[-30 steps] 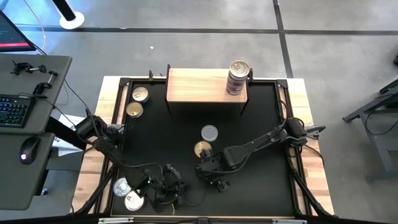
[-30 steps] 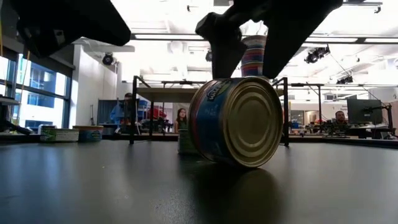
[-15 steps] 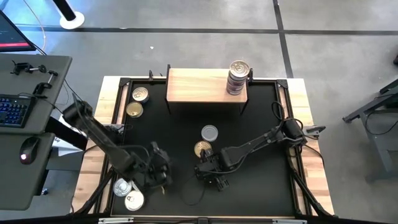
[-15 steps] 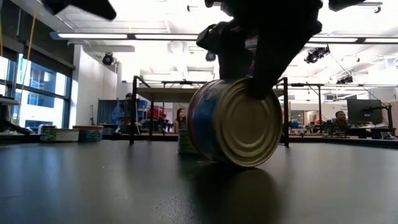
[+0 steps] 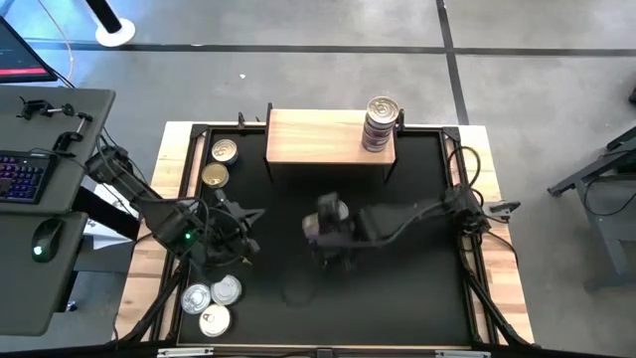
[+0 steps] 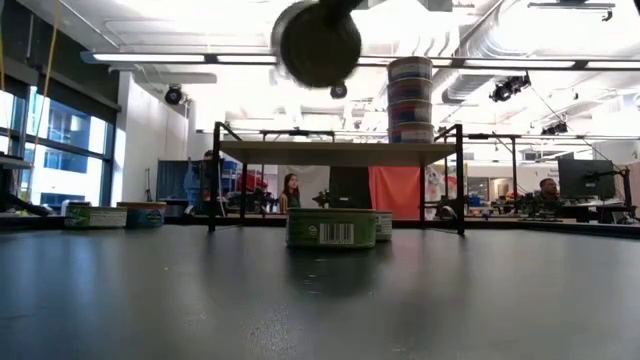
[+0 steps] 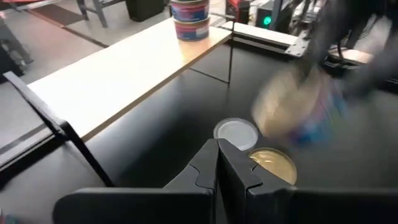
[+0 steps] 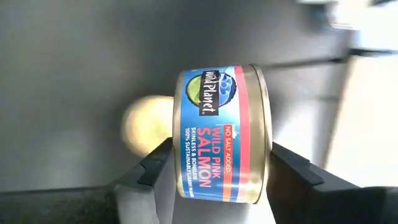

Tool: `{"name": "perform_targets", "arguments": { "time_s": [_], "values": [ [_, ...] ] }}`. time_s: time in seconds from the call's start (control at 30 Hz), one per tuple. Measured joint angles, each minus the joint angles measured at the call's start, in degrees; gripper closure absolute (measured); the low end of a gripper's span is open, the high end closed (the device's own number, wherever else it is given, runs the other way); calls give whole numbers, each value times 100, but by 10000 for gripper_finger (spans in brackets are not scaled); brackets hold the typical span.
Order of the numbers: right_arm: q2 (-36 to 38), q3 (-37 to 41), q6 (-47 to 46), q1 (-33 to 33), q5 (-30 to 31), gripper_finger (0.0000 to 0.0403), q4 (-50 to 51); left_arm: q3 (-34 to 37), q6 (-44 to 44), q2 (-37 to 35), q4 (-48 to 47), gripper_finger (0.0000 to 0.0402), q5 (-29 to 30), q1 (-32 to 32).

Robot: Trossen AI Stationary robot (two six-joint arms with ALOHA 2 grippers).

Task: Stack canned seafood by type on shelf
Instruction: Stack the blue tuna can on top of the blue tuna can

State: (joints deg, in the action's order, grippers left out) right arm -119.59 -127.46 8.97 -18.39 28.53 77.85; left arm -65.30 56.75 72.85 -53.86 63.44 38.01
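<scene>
Gripping a blue Wild Planet pink salmon tin [image 8: 225, 134] across its flat faces, the right gripper [image 8: 214, 177] holds it on edge in the air above the black tabletop [image 5: 417, 288]. I'd turn it flat before setting it atop the can stack [image 5: 381, 122] on the shelf [image 5: 313, 136]. The left gripper [image 7: 219, 163], fingers pressed together, holds nothing near three tins [image 5: 211, 304].

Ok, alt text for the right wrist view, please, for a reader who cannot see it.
The right tool grips a blue and red tin labelled Wild Planet wild pink salmon, held on edge between its two dark fingers above the black tabletop. A blurred gold tin lies on the table beyond it.
</scene>
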Motion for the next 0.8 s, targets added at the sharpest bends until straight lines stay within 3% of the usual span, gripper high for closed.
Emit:
{"name": "perform_targets", "arguments": {
  "time_s": [0.1,0.17,0.37,0.5,0.8],
  "values": [
    [6,-757,-5,376,1036,235,641,0,0,18,-3,401,-191,-100],
    [334,-543,-86,630,1764,235,665,0,4,59,12,401,-393,-159],
    [1295,-208,-703,1410,2620,235,1260,0,4,144,17,401,-586,-130],
    [1736,-207,-52,1653,3264,235,887,0,-1,137,21,401,-340,-111],
    [2002,-201,644,2285,3426,235,1220,0,17,139,44,401,108,-135]
  ]
}}
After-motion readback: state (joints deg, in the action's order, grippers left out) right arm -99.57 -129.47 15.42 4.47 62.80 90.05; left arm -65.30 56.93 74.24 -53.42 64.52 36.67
